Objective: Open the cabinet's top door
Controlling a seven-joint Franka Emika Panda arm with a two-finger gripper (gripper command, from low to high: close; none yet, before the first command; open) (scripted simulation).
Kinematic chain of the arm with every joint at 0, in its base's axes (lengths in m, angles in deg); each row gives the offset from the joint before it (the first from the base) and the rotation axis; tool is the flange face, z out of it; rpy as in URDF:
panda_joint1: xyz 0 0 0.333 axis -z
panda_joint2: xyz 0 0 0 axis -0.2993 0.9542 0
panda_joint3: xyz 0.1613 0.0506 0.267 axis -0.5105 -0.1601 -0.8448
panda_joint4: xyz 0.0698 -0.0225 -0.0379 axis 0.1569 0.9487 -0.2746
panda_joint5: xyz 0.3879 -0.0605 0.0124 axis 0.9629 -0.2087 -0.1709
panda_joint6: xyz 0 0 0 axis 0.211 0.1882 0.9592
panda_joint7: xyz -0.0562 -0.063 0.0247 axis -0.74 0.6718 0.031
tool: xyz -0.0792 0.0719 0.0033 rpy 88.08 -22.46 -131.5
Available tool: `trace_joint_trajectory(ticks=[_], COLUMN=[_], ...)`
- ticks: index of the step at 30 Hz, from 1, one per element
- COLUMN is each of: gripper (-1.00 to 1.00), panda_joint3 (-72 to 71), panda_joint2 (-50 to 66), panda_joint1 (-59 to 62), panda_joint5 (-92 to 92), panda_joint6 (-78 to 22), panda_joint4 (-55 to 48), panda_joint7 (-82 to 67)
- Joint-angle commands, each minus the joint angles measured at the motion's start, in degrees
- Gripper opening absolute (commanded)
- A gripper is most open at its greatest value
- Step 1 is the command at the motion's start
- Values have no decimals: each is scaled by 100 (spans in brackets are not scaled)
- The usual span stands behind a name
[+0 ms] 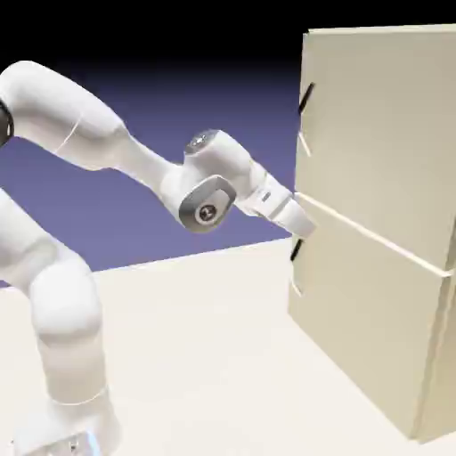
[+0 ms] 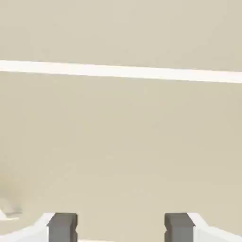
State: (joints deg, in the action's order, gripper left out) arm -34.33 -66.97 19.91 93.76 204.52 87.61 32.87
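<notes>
The beige cabinet (image 1: 436,356) stands at the exterior view's right. Its top door (image 1: 383,134) is the upper panel, with a thin black handle (image 1: 306,96) near its left edge. A pale seam (image 1: 374,236) splits it from the lower panel. My gripper (image 1: 308,223) is at the panels' left edge, level with that seam and well below the top handle. In the hand view, beige panel fills the picture and the seam (image 2: 121,72) crosses it. My gripper (image 2: 120,229) is open there, its grey fingertips (image 2: 62,227) apart with nothing between them.
The lower door (image 1: 374,329) carries its own small black handle (image 1: 297,250), just below my gripper. The arm's elbow and forearm (image 1: 209,183) reach in from the left above the pale table (image 1: 205,356).
</notes>
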Motion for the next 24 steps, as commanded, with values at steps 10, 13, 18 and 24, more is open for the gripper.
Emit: trace_joint_trajectory(ticks=[10,13,18,24], gripper=[0,0,0,0], panda_joint3=[-1280,-1664,-2303,-3071], panda_joint2=[-728,-946,-1310,-1746], panda_joint1=[1180,1534,2124,2831], panda_joint5=[2493,3240,4486,5982], panda_joint6=[-142,-185,-256,-341], panda_joint4=[-621,-807,-1117,-1489], panda_joint7=[-1277,-1660,-2298,-3064])
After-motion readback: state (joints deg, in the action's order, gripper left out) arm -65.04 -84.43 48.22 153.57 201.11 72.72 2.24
